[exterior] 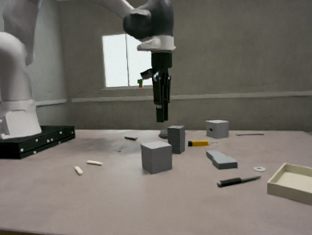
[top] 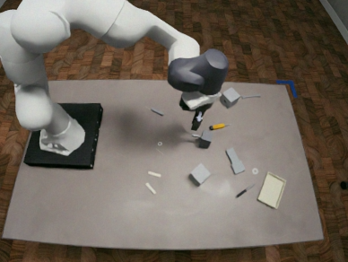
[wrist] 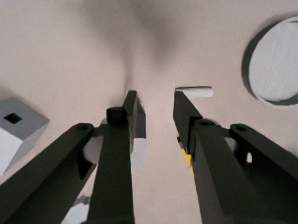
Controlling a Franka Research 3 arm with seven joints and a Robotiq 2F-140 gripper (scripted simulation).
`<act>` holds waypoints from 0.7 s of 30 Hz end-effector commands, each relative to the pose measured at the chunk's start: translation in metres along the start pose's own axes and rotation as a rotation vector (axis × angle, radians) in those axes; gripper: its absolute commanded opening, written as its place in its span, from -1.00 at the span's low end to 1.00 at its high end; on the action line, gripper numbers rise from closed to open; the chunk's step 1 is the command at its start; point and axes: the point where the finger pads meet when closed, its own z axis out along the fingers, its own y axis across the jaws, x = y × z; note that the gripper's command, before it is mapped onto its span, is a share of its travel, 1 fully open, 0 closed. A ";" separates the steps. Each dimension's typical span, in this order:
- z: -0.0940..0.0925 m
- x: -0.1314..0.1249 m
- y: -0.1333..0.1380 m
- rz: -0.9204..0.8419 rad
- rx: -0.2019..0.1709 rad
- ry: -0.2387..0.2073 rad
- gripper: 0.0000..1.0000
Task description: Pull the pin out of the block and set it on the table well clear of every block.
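The pin's block, a small dark grey block, stands near the middle of the table. A short pale pin sticks out of its left side. In the wrist view a short white pin lies just past my right fingertip. My gripper hangs fingers-down above the pin and the block's left side, well clear of the table. Its fingers stand a narrow gap apart with nothing between them.
Other grey blocks: one with a hole, one in front, a flat one. A yellow-handled tool lies right of the gripper. A grey disc, a cream tray, a black-handled knife and white pegs lie around.
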 end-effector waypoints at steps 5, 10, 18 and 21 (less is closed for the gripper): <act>0.001 -0.002 -0.001 0.012 0.002 -0.007 -0.38; 0.009 -0.011 -0.016 0.047 0.012 -0.024 -0.38; 0.013 -0.016 -0.025 0.067 0.019 -0.033 -0.38; 0.013 -0.016 -0.025 0.067 0.019 -0.033 -0.38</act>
